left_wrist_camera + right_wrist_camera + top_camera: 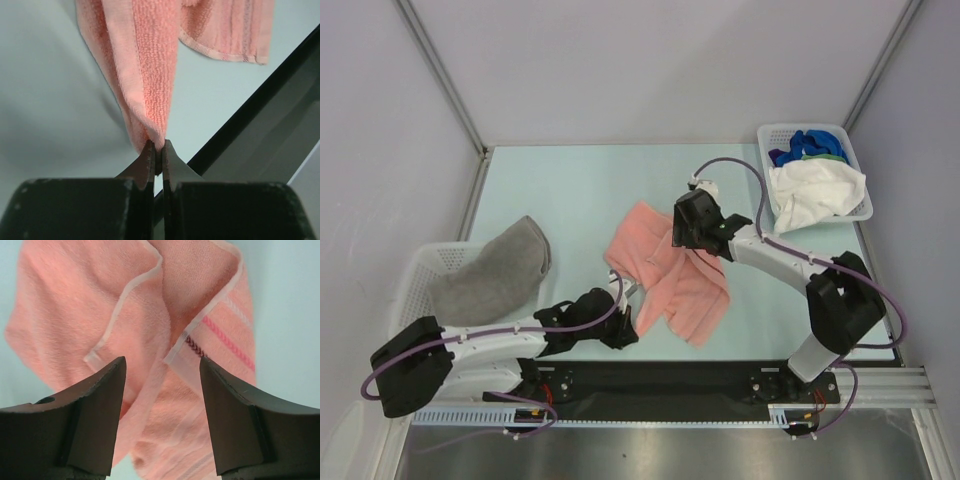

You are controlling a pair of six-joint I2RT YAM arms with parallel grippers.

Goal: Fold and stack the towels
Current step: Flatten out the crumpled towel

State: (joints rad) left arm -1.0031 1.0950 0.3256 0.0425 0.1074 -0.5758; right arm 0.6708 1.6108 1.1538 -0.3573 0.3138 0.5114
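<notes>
The pink towel (75, 305) is showing you matt terry cloth. The right gripper (162, 364) is showing smooth plastic.

Five towels: one grey towel (495, 270), one salmon pink towel (670, 290), one white towel (817, 195), one blue towel (810, 140), one green towel (835, 157), barely showing. Two baskets: left basket (412, 268), far right basket (772, 131). Two claws: left claw (159, 146), right claw (162, 362).

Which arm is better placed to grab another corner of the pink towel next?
Right, probably. The right gripper is open directly above the pink towel's hemmed corners, while the left gripper is shut on the towel's edge, so it is occupied.
</notes>
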